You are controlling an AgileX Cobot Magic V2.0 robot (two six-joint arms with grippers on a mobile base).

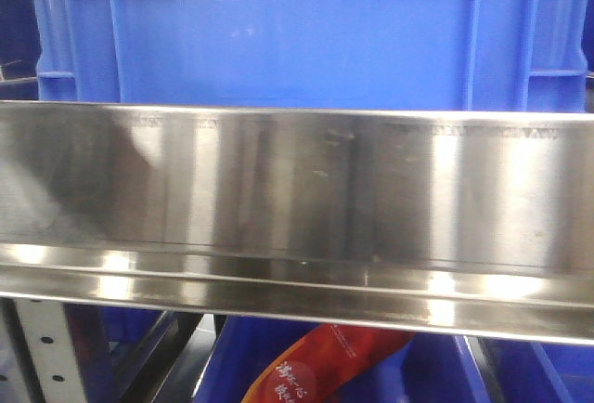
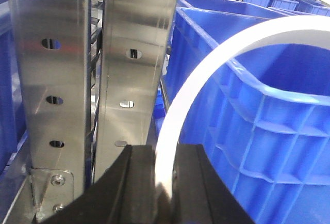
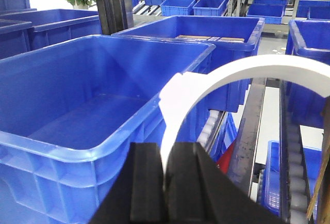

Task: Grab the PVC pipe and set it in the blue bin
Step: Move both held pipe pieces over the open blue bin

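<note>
Plainly, little writing can be read: the red packet (image 1: 316, 366) under the steel rail (image 1: 297, 189) in the front view carries white characters too blurred to make out, and the faint stamped marks along the rail's top edge are just as unclear. Behind that rail stands the ribbed wall of a blue bin (image 1: 278, 32). In the left wrist view the left gripper (image 2: 165, 175) points forward and slightly up, its two black fingers (image 2: 136, 172) closed tight on the lower end of the white pipe (image 2: 170, 121). The pipe is a smooth, flat-sided white arc that rises from the fingers and bends to the right, above the near corner rim of the blue bin (image 2: 268, 141). Two slotted steel posts (image 2: 51, 79) stand just to the left. In the right wrist view the right gripper (image 3: 167, 170) is likewise clamped on a white pipe (image 3: 178, 97), which widens into a squared tab just above the fingers before sweeping right. It hangs beside the right front corner of the blue bin (image 3: 62, 149), outside its rim. Whether both grippers hold one piece or two cannot be told. More blue bins (image 3: 211, 30) fill the shelves behind.
</note>
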